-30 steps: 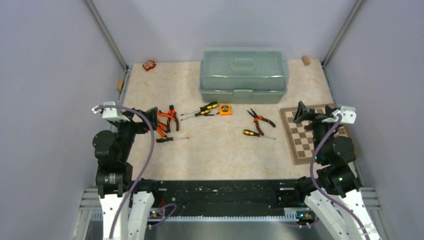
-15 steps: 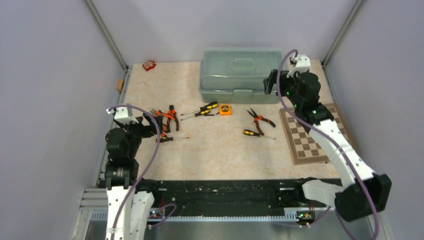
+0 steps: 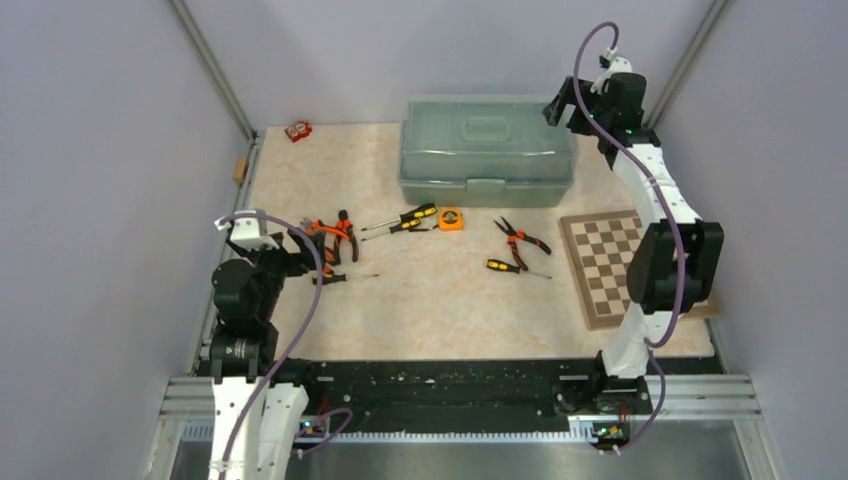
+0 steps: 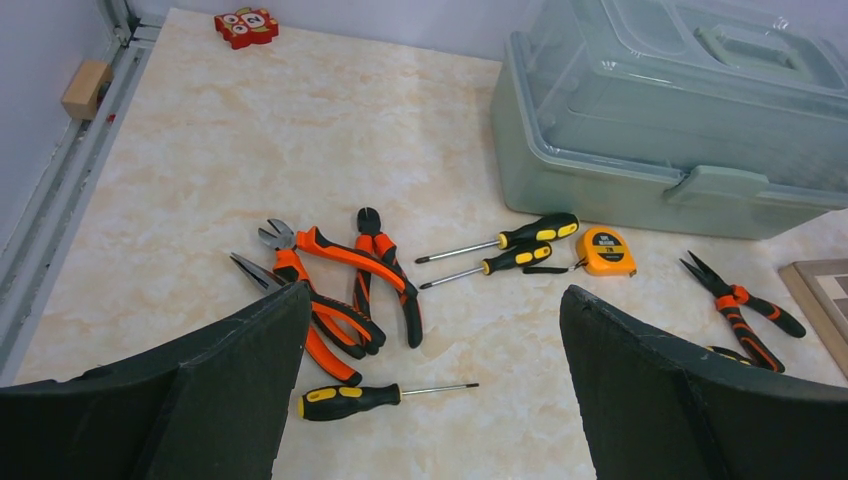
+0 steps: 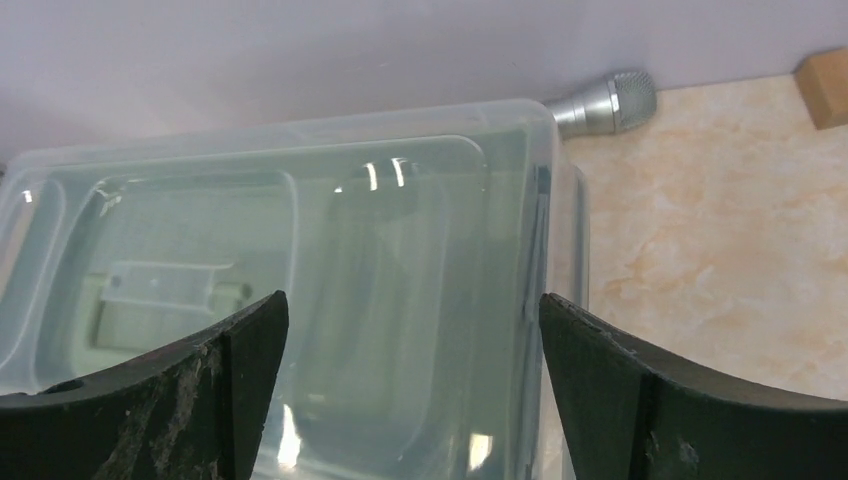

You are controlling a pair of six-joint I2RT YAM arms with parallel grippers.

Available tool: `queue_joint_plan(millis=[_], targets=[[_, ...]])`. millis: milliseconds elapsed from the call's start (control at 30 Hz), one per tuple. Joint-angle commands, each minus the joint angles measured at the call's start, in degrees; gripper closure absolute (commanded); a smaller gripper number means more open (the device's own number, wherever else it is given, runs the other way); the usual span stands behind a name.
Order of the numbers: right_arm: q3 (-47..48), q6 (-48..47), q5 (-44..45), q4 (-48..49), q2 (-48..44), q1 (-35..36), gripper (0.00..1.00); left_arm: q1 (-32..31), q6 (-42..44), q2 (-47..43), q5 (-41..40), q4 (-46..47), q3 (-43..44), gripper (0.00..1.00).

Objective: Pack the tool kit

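The sage-green toolbox (image 3: 487, 150) stands shut at the back, its translucent lid and handle on top. On the table in front lie a cluster of orange-black pliers (image 3: 335, 240), two yellow-black screwdrivers (image 3: 400, 218), the orange tape measure (image 3: 451, 219), another pair of pliers (image 3: 522, 237) and two more screwdrivers (image 3: 515, 267) (image 3: 340, 278). My left gripper (image 4: 435, 295) is open and empty, high over the table just near of the pliers cluster (image 4: 340, 290) and a screwdriver (image 4: 350, 398). My right gripper (image 5: 412, 300) is open and empty, above the toolbox lid's (image 5: 300, 260) right end.
A brown-and-cream chessboard (image 3: 610, 265) lies at the right. A grey metal cylinder (image 5: 605, 103) lies behind the toolbox's right corner. A small red item (image 3: 298, 130) and wooden blocks (image 3: 611, 120) (image 3: 240, 168) sit at the table's edges.
My right arm has swung from over the chessboard down and back to the toolbox's right end. My left gripper has shifted slightly right, toward the pliers.
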Motion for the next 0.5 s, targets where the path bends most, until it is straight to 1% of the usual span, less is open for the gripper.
queue_joint_plan(millis=[0, 67, 133, 267, 333, 467], targets=[[6.01, -1.15, -4.26, -6.43, 4.97, -0.61, 0.08, -0.65, 1.57, -0.37, -0.59, 1.91, 0.55, 0.01], [5.55, -1.62, -5.20, -7.60, 5.39, -0.60, 0.10, -0.82, 1.67, -0.36, -0.57, 1.89, 0.53, 0.01], [3.65, -1.79, -7.80, -8.25, 4.76, -0.60, 0.15, -0.99, 1.66, -0.26, -0.46, 1.90, 0.48, 0.01], [-2.60, 0.04, -12.73, -9.30, 0.90, -0.54, 0.30, -1.14, 1.63, -0.27, -0.11, 1.89, 0.43, 0.01], [-6.99, 1.21, -13.65, -8.97, -1.91, -0.16, 0.40, -1.28, 1.65, -0.26, 0.07, 1.94, 0.42, 0.01], [-15.87, 3.54, -14.42, -8.65, -8.09, 2.21, 0.64, -1.44, 1.65, -0.21, 0.37, 1.89, 0.47, 0.01]])
